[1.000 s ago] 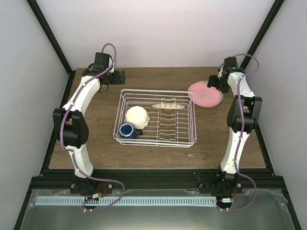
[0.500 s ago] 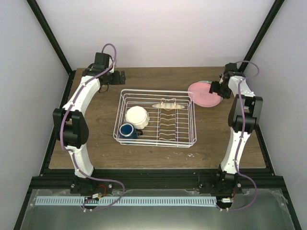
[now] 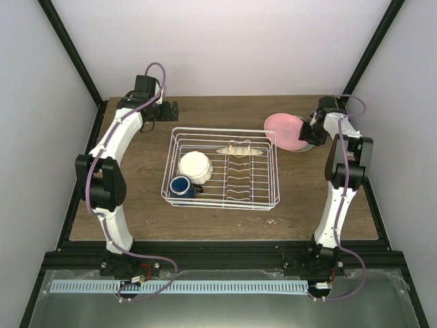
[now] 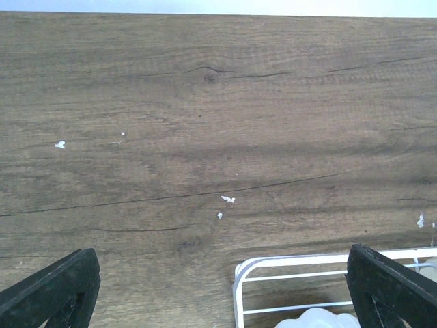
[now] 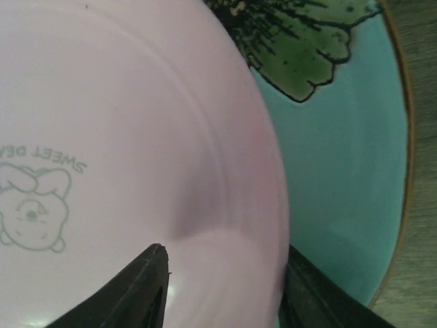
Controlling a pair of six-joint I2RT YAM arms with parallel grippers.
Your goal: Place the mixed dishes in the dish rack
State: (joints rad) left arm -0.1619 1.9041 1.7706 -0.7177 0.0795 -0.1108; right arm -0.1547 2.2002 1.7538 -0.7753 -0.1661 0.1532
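Observation:
The white wire dish rack (image 3: 222, 198) stands mid-table. It holds the cream-white bowl (image 3: 194, 165), the dark blue mug (image 3: 181, 186) and a whitish plate (image 3: 239, 150) standing on edge at its far side. My right gripper (image 3: 308, 131) is closing on the rim of the pink plate (image 3: 283, 128), which lies over the pale green plate (image 3: 302, 145). In the right wrist view the pink plate (image 5: 123, 137) fills the space between my fingers (image 5: 140, 287), with the green plate (image 5: 341, 150) beneath. My left gripper (image 3: 171, 109) is open and empty beyond the rack's far left corner (image 4: 273, 270).
The green plate lies near the table's far right edge, close to the right frame post (image 3: 375, 48). Small white crumbs (image 4: 227, 199) dot the wood. The table's far edge (image 4: 218, 14) meets the white wall.
My right gripper has come down and is closing on the pink plate's right rim, having shifted the plate a little leftward over the green plate. The left arm has not moved.

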